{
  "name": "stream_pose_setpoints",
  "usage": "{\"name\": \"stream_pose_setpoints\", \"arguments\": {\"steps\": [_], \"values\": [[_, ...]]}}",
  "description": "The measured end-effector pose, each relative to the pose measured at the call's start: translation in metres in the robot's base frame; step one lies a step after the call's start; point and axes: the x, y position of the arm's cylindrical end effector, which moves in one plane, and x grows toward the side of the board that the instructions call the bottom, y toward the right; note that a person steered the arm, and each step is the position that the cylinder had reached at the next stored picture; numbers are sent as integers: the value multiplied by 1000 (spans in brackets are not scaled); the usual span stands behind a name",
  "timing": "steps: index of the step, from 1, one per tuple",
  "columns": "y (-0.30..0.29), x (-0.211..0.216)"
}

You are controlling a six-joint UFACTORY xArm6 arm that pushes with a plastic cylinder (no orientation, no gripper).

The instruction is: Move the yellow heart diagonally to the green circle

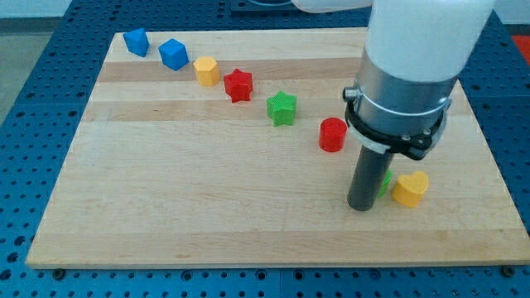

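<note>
The yellow heart point(410, 189) lies on the wooden board point(207, 199) at the view's lower right. The green circle point(386, 181) is mostly hidden behind my rod; only a green sliver shows just left of the heart, touching or almost touching it. My tip point(360, 205) rests on the board just left of the green circle and about a block's width left of the yellow heart.
A line of blocks runs from the view's top left toward the centre right: a blue block point(137, 41), a second blue block point(174, 54), a yellow hexagon point(206, 71), a red star point(238, 84), a green star point(282, 108), a red cylinder point(333, 134).
</note>
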Motion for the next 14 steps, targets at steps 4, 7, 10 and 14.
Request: {"name": "stream_pose_setpoints", "arguments": {"steps": [4, 7, 10, 14], "values": [[13, 13], [117, 43], [119, -4], [69, -17]]}}
